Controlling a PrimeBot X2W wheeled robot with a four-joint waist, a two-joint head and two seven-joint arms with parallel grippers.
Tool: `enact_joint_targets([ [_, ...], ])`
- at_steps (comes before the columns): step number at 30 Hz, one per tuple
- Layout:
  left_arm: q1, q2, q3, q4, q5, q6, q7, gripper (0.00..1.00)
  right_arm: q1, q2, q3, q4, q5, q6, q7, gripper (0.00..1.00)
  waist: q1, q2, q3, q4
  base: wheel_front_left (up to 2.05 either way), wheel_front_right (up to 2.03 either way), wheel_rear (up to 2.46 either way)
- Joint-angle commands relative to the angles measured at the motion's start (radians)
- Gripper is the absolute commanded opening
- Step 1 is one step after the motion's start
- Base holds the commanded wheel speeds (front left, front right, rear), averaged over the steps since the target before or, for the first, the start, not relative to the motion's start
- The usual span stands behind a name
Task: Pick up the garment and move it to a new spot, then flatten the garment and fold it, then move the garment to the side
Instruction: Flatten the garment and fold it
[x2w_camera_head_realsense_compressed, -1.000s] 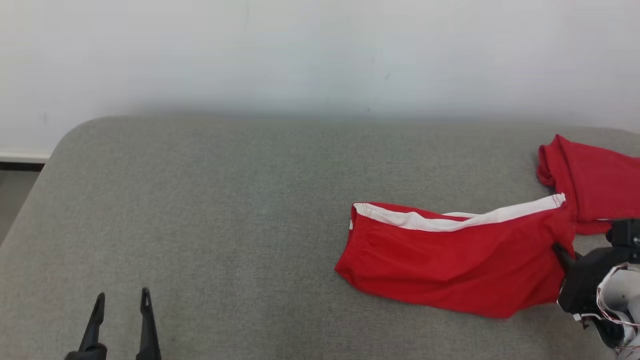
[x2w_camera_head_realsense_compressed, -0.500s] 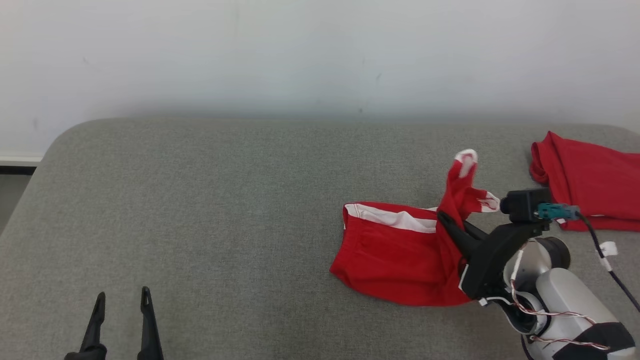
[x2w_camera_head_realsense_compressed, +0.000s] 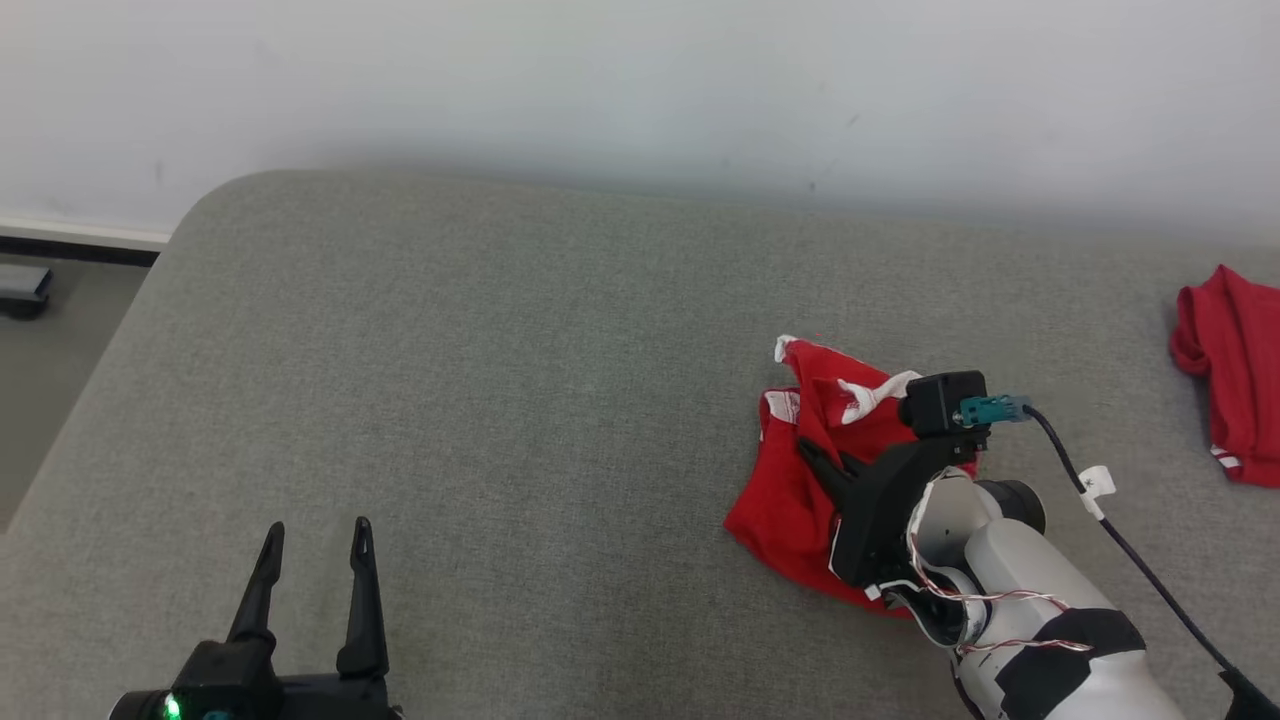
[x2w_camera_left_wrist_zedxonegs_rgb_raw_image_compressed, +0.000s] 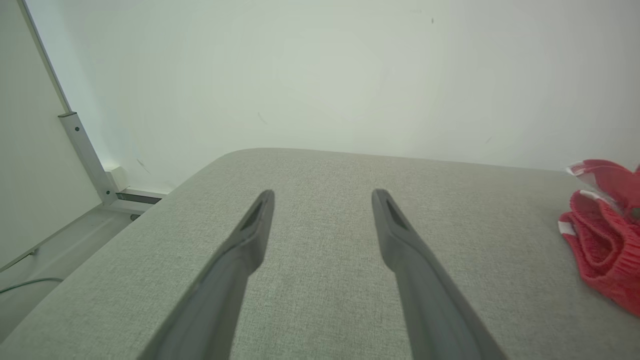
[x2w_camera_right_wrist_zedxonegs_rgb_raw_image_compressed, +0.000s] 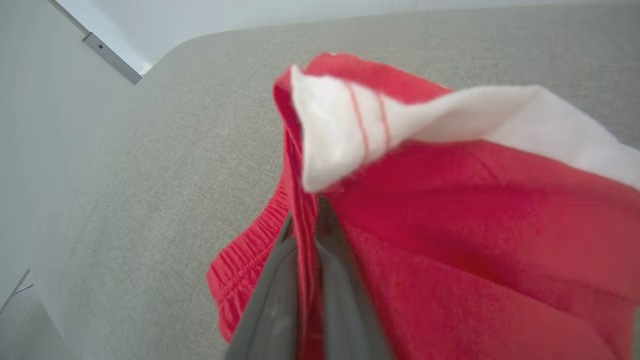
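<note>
Right gripper clamped shut on a fold of the red garment, garment bunched, partly lifted, right of centre on the grey cushion, left gripper spread wide, empty, near front left, another red cloth far right.

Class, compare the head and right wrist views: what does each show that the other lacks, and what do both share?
Head view adds the open left gripper and a second red cloth. Right wrist view adds red stitching on the white stripe. Both share the red garment, pinched in the shut right gripper, and the grey cushion.
</note>
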Motion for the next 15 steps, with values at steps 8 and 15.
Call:
enact_joint_targets([
  [8,-0.021,-0.006,0.0,0.018,-0.022,0.003,-0.003,1.0,-0.046,0.057,0.042,0.112,0.003,0.0,-0.074,0.09,-0.0001,-0.0001,0.03,0.027,0.0,0.0,0.0],
  [15,0.004,-0.006,0.019,0.017,-0.02,0.01,-0.003,1.0,-0.034,0.016,0.101,0.073,0.04,0.0,-0.161,1.0,-0.0001,-0.0001,0.005,-0.003,0.0,0.0,0.0],
])
